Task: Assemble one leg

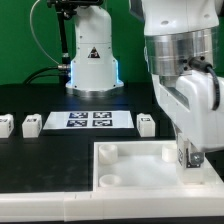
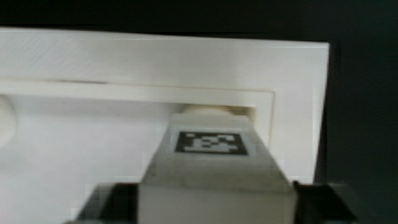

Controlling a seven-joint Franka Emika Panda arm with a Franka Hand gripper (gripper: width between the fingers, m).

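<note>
At the near right of the exterior view, the end effector point(image 1: 187, 157) hangs over the right part of a large white square panel point(image 1: 140, 168) that lies on the black desk point(image 1: 40, 160). Between its 2 fingers it grips a leg point(image 1: 186, 156) — a small white block standing upright, its lower end at or just above the panel's surface; whether it touches cannot be told from here. The wrist view shows the same leg point(image 2: 214, 150) close up, clamped on both sides by the dark fingers point(image 2: 111, 203), with a square black-and-white tag facing the camera. Just beyond the leg's far tip a rounded socket point(image 2: 214, 106) shows in the corner of the panel point(image 2: 107, 60), under its raised rim — the tip is not at that socket, though it looks close from this angle.

Farther back on the desk lies the marker board point(image 1: 89, 121), flat and carrying 4 black tags. Left of it sit 2 more small white legs point(image 1: 30, 125) and point(image 1: 4, 124), and a third point(image 1: 146, 124) sits just right of the board, all apart from the panel. On the panel's left side 2 round sockets point(image 1: 107, 152) and point(image 1: 106, 179) are visible. The arm's white base point(image 1: 92, 60) stands at the far side.
</note>
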